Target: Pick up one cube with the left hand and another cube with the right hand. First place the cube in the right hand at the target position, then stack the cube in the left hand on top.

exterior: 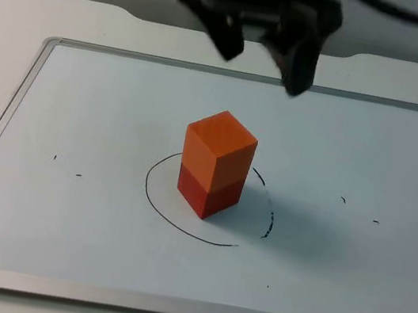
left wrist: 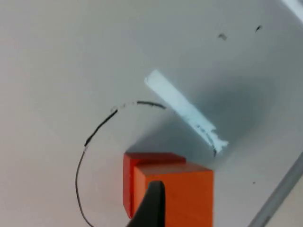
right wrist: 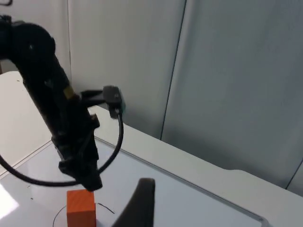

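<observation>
Top view gives us the stack first: an orange cube (exterior: 220,152) sits squarely on a red cube (exterior: 209,195), edges nearly flush, and both stand inside the hand-drawn circle (exterior: 154,204) on the whiteboard (exterior: 81,103) that marks the target. We judge that the circle is why the red one rests just there, and that the orange one tops it because the task wants the left arm's cube second. To our eyes the stacking looks done.

The left gripper (exterior: 264,45) hangs above and behind the stack, well apart from it, with its fingers spread and nothing between them. In the left wrist view we look down past a black fingertip (left wrist: 151,208) onto the orange cube (left wrist: 173,194) with a strip of the red cube (left wrist: 128,184) beside it, and the pen line of the circle (left wrist: 94,137) curves round them. We take this open, raised pose as a release above the stack.

The right wrist view looks across the board at the left arm (right wrist: 57,109) standing over the orange cube (right wrist: 80,205); a dark fingertip (right wrist: 139,203) rises in front. Of the right gripper we cannot tell whether it is open or closed; that arm seems to wait.

Around the stack we note small pen ticks (exterior: 67,166) on the board's left and others (exterior: 359,210) on its right. Nothing stands between the gripper and a clean retreat; a careless sideways move could still nudge the top cube.
</observation>
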